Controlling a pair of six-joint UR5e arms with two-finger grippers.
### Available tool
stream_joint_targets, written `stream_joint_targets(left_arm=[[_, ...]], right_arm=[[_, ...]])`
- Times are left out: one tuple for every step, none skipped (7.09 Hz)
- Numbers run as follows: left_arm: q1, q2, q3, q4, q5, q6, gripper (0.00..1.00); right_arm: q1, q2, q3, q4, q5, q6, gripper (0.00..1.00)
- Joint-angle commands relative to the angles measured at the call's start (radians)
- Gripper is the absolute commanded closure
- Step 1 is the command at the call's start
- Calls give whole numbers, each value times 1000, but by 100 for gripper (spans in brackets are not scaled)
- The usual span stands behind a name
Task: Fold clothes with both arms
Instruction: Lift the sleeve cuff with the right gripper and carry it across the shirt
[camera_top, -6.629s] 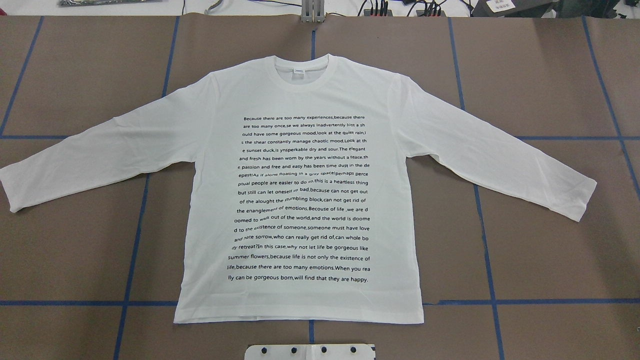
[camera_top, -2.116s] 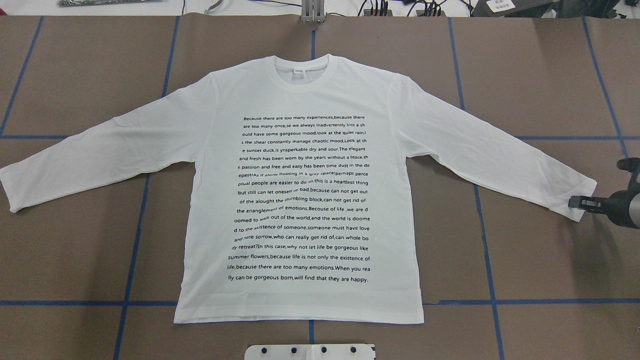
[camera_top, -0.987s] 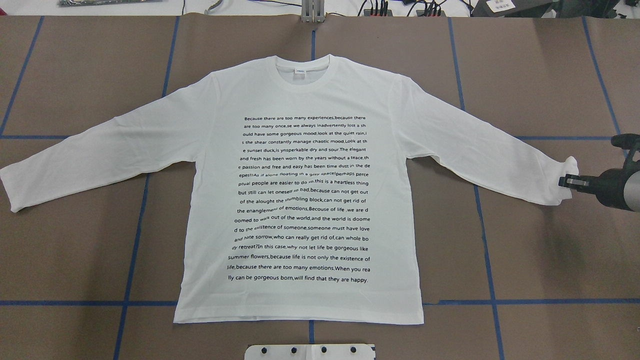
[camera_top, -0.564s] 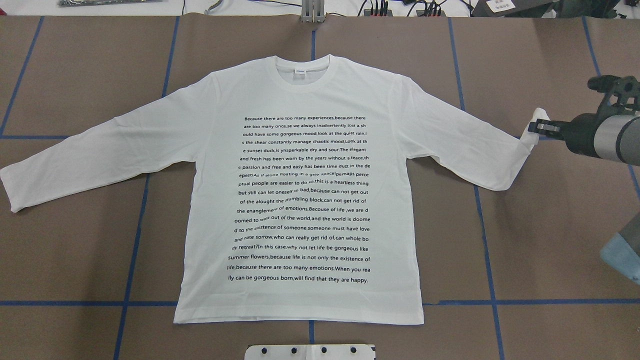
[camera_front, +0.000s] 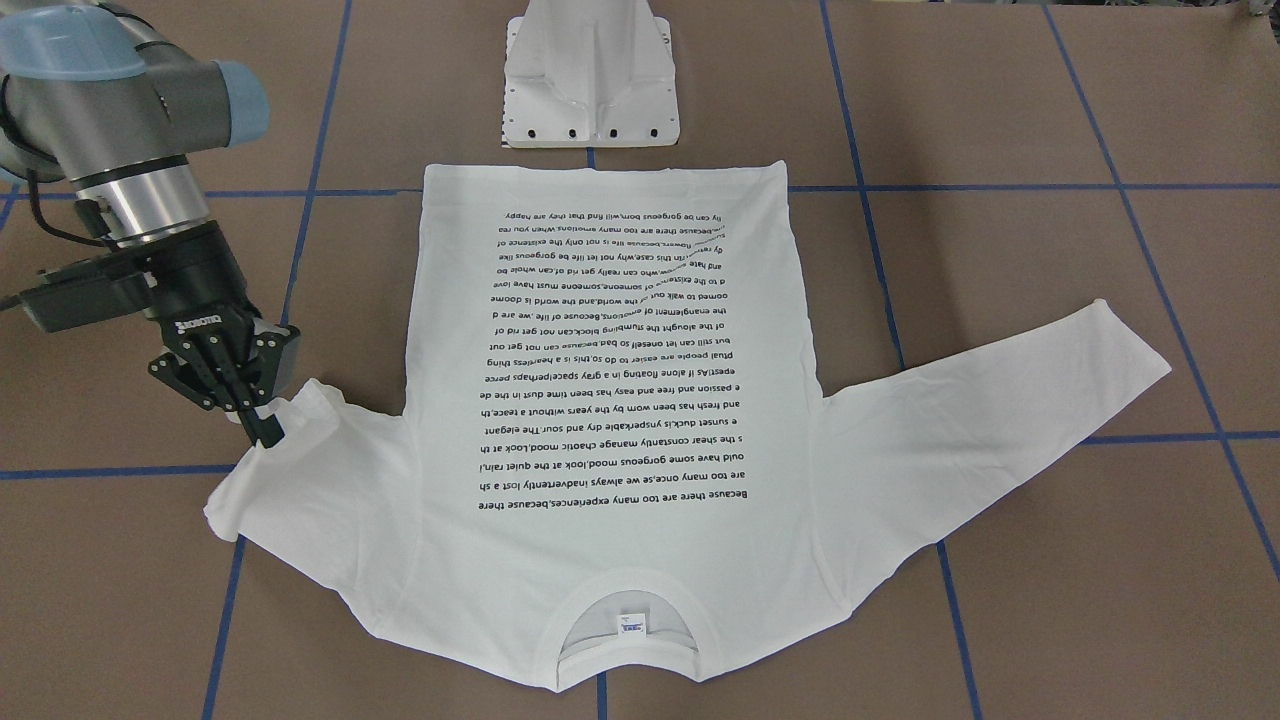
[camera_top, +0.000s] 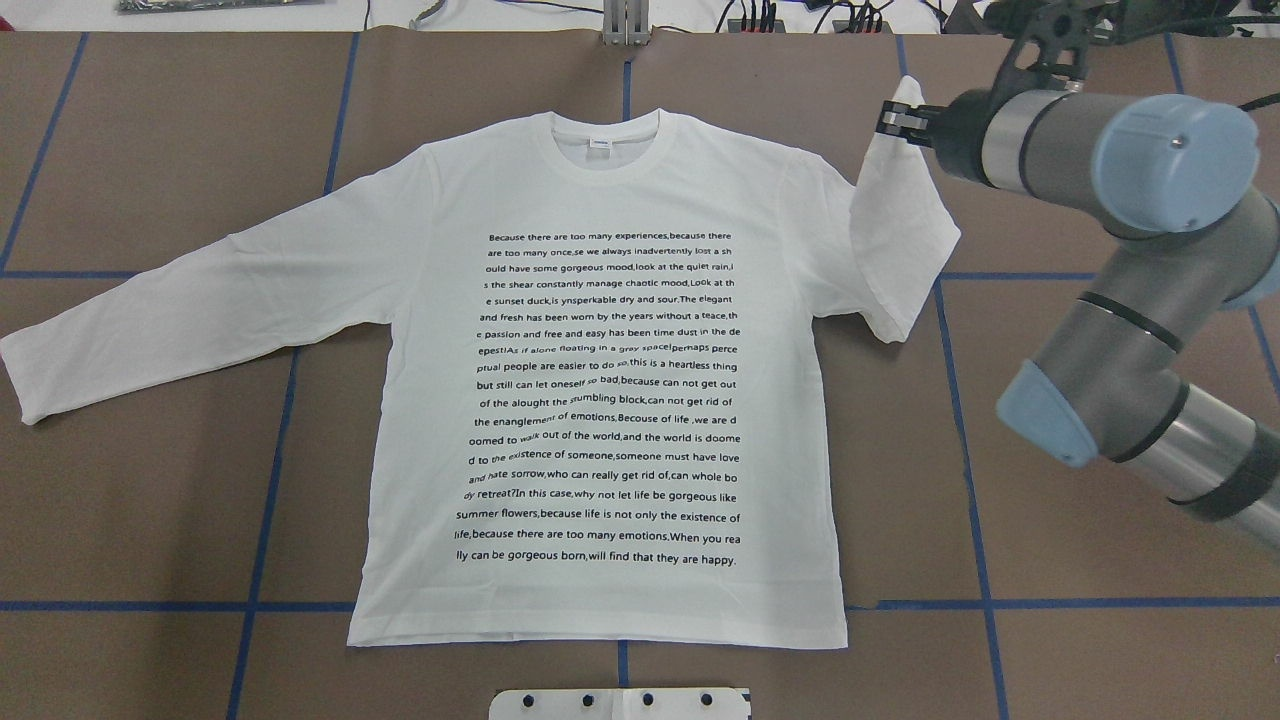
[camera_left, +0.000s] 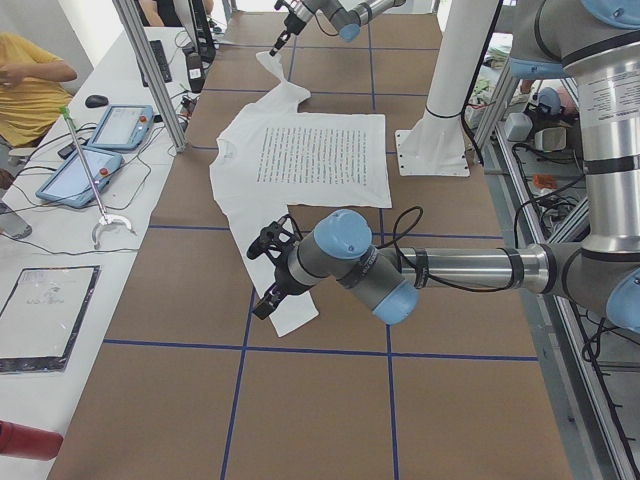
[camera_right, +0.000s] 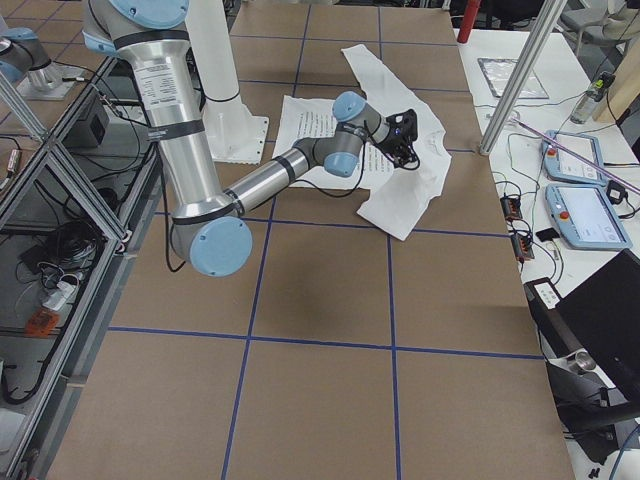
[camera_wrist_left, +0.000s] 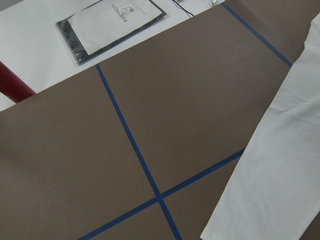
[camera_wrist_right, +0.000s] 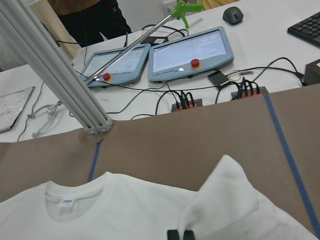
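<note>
The shirt (camera_top: 600, 400) lies flat, print up, on the table (camera_top: 1100, 500). One sleeve (camera_top: 900, 220) is lifted and doubled toward the shoulder, its cuff pinched in the right gripper (camera_top: 893, 122). The left gripper (camera_left: 262, 305) seems to hover over the other cuff; it is open.

Brown table (camera_top: 150, 150), gridded with blue tape (camera_top: 150, 606). White bench (camera_left: 40, 250) alongside carries two pendants (camera_left: 125, 125) and a red item (camera_left: 25, 440), possibly a bottle. Aluminium post (camera_left: 148, 70) at its edge.
</note>
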Motion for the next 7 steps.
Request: stream_joint_targets(left_arm=[[1, -13, 16, 0, 0, -1, 0], [1, -19, 20, -1, 2, -1, 0], [1, -24, 24, -1, 0, -1, 0], [0, -24, 24, -1, 0, -1, 0], [0, -24, 24, -1, 0, -1, 0], [1, -24, 24, -1, 2, -1, 0], [0, -24, 24, -1, 0, -1, 0]], right_arm=[[-119, 201, -55, -23, -164, 5, 100], [-184, 250, -89, -23, -259, 5, 100], [-225, 328, -167, -23, -305, -2, 100], [-271, 394, -228, -23, -335, -4, 100], [-334, 413, -278, -20, -412, -5, 100], [-370, 439, -316, -20, -454, -5, 100], [-387, 467, -341, -20, -459, -5, 100]])
